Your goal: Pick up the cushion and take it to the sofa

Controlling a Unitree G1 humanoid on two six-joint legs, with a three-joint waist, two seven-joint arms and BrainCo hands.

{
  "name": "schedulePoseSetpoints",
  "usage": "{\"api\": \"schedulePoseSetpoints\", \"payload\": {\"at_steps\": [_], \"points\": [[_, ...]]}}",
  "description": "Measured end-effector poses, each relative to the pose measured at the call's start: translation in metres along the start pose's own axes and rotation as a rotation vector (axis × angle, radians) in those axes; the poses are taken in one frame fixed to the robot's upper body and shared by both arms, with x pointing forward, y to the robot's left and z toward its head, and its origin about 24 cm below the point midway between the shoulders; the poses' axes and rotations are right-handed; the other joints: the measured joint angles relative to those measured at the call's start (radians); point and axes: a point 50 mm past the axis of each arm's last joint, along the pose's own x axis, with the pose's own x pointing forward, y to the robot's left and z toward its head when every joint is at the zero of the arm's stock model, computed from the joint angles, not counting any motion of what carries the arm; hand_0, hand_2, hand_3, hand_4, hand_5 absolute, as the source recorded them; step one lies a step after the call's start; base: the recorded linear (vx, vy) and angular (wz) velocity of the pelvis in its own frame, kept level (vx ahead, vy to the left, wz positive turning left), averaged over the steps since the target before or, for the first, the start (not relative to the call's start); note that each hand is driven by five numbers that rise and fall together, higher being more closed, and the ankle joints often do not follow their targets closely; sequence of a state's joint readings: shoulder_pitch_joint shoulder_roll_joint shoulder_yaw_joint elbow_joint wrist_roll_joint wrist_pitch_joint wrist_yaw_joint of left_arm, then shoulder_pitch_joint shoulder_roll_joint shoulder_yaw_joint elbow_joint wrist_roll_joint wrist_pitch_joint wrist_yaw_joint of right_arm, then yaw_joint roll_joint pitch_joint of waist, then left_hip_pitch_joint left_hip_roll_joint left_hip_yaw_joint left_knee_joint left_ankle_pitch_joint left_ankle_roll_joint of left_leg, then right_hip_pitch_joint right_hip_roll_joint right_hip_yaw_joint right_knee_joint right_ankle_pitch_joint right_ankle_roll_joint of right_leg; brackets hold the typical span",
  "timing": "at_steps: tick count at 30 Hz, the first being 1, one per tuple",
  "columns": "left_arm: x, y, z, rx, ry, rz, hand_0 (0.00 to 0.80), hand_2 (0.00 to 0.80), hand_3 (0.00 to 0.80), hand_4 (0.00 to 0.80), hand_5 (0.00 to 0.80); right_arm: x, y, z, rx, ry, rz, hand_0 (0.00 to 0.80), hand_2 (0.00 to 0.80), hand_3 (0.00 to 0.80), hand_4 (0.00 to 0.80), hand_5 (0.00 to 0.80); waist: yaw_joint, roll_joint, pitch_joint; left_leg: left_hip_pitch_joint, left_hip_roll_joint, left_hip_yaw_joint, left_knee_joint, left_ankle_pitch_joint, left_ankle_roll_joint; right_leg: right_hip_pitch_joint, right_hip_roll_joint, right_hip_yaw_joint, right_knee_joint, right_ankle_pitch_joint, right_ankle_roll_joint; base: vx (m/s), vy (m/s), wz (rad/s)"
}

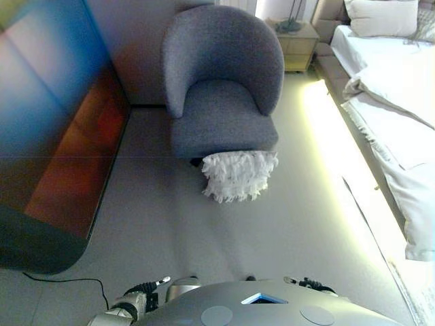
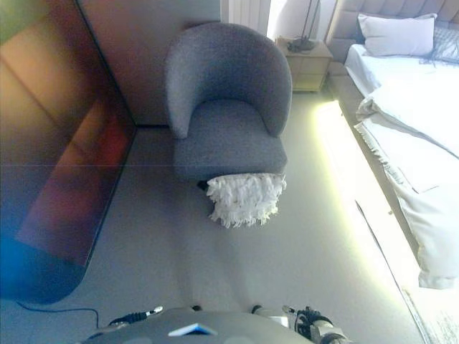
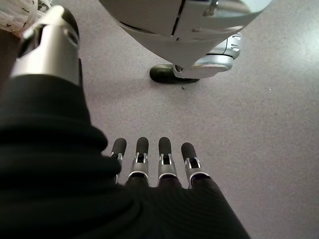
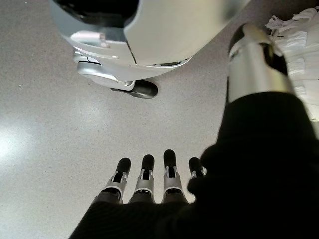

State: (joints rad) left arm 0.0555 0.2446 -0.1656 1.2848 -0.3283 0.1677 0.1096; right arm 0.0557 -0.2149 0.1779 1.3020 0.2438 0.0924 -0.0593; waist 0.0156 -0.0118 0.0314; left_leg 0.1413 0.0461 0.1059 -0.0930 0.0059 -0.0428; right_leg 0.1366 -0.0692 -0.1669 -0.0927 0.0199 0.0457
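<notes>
A white fringed cushion [image 1: 238,175] lies on the floor, leaning against the front of a grey armchair [image 1: 221,88] ahead of me. Its fringe also peeks in at the edge of the left wrist view [image 3: 17,15] and as the cushion [image 4: 299,55] in the right wrist view. My left hand [image 3: 142,159] hangs low by my side, fingers straight and open, holding nothing. Likewise my right hand [image 4: 148,174] hangs open over bare floor. Both hands are well short of the cushion.
A bed [image 1: 401,102] with white covers and a pillow [image 1: 380,17] runs along the right. A small nightstand [image 1: 296,44] stands behind the armchair. A large dark glossy panel [image 1: 47,136] fills the left side. Grey floor lies between me and the cushion.
</notes>
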Motion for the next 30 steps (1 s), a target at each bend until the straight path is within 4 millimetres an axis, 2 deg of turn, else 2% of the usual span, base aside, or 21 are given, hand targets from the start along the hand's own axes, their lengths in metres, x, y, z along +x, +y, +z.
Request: {"api": "schedulePoseSetpoints", "payload": {"at_steps": [25, 27, 30], "points": [[0.000, -0.004, -0.004, 0.003, 0.036, -0.007, 0.000, 0.000, 0.000, 0.000, 0.000, 0.000, 0.001, -0.003, -0.017, 0.008, 0.018, 0.000, 0.000, 0.000, 0.000, 0.000, -0.001, 0.015, -0.026, 0.002, 0.003, -0.009, 0.014, 0.005, -0.007, 0.009, 0.009, -0.006, 0.003, 0.000, -0.003, -0.018, -0.037, 0.01], [0.000, -0.004, -0.003, 0.002, 0.030, 0.001, 0.000, 0.000, 0.000, 0.000, 0.000, 0.000, 0.000, -0.001, -0.018, 0.003, 0.018, 0.000, 0.000, 0.000, 0.000, 0.000, -0.001, 0.013, -0.025, -0.020, 0.007, -0.010, 0.064, -0.007, -0.014, 0.002, 0.010, -0.008, 0.006, -0.003, -0.003, -0.073, -0.136, 0.03], [0.000, -0.004, 0.011, 0.000, 0.002, 0.009, 0.000, 0.000, 0.000, 0.000, 0.000, 0.000, 0.002, 0.020, -0.030, -0.038, 0.028, 0.000, 0.000, 0.000, 0.000, 0.000, 0.007, -0.016, 0.027, -0.140, -0.004, -0.035, 0.283, -0.017, -0.031, -0.040, -0.008, 0.001, 0.059, -0.020, -0.022, -0.054, -0.098, -0.05]]}}
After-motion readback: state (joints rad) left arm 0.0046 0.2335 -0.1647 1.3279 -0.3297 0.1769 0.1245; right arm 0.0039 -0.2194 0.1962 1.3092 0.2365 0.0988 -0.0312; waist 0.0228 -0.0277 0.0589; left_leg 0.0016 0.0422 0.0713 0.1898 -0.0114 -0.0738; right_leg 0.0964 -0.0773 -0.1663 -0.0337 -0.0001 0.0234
